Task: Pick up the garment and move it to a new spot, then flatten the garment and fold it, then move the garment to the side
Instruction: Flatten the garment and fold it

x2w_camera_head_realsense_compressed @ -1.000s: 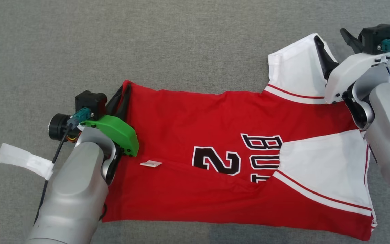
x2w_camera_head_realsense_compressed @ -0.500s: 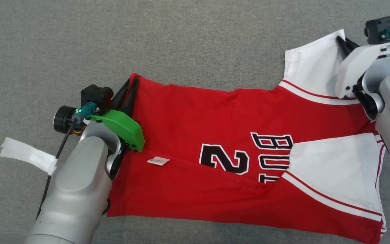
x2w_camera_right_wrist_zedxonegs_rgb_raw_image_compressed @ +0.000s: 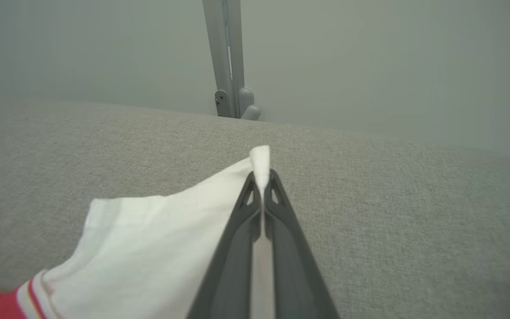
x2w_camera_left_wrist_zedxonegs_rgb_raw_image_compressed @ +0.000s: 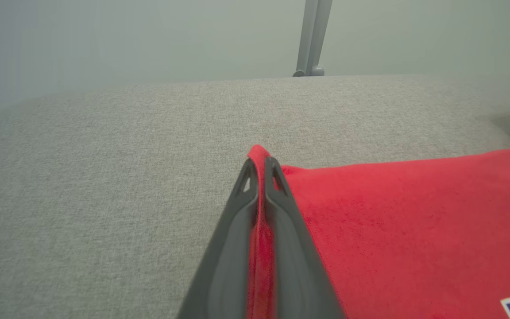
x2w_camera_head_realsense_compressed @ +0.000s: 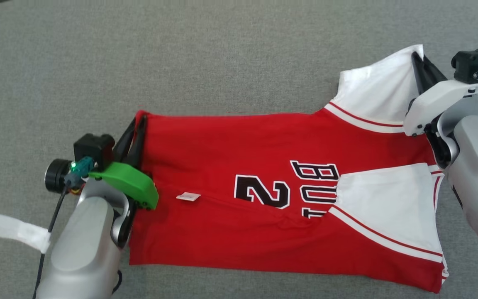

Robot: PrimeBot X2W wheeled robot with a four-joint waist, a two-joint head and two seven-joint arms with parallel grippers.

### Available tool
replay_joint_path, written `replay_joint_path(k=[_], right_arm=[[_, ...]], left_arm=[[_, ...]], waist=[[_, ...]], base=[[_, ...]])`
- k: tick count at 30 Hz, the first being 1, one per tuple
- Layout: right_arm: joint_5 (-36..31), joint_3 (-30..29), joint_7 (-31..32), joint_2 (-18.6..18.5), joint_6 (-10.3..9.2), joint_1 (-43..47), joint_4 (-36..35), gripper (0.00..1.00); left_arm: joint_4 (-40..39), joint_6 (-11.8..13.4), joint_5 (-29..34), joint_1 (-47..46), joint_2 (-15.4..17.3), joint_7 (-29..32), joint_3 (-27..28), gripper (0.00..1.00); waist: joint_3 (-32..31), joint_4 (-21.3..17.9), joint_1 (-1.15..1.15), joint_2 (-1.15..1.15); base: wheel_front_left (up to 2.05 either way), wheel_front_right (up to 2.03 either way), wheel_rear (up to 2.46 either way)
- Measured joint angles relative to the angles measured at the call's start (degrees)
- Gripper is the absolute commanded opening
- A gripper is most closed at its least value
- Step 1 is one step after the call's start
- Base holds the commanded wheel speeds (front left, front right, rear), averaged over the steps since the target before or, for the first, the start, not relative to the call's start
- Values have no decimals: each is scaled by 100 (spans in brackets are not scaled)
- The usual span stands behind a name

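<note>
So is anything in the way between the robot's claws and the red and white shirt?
Nothing visible is in the way. The left claw is shut on a red corner of the red and white fabric jersey, and the right claw is shut on its white sleeve corner.

On the cushion (x2w_camera_head_realsense_compressed: pixel 222 62), the garment (x2w_camera_head_realsense_compressed: pixel 243 174) lies between left end effector (x2w_camera_head_realsense_compressed: pixel 138 118) and right end effector (x2w_camera_head_realsense_compressed: pixel 418 56)

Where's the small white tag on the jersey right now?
Head view, left half: the white tag lies on the red jersey, between the left arm's green cover and the black 2.
</note>
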Motion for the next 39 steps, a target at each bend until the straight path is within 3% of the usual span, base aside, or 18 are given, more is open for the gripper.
replay_joint_path(k=[9,18,27,38,39], right_arm=[[-7,-801,-31,46,-1,1650,-1683,0],[4,-1241,-32,431,-1,3535,-2875,0],[-18,-1392,-31,769,-2,4534,-3214,0],[-204,-1478,-31,894,-2,4743,-2938,0],[-199,-1486,-31,902,-2,4743,-2824,23]], left_arm=[[-615,0,207,1175,2,0,411,0],[-860,0,318,2172,-23,0,833,0],[-988,0,452,2845,-188,0,1230,0],[-820,0,559,3108,-258,0,1402,0],[-801,0,582,3114,-261,-1,1435,30]], waist=[[-684,-269,0,0],[-1264,-602,0,0],[-1581,-946,0,0],[-1707,-1061,0,0],[-1711,-1059,0,0]], base=[[0,0,0],[0,0,0],[0,0,0],[0,0,0],[0,0,0]])
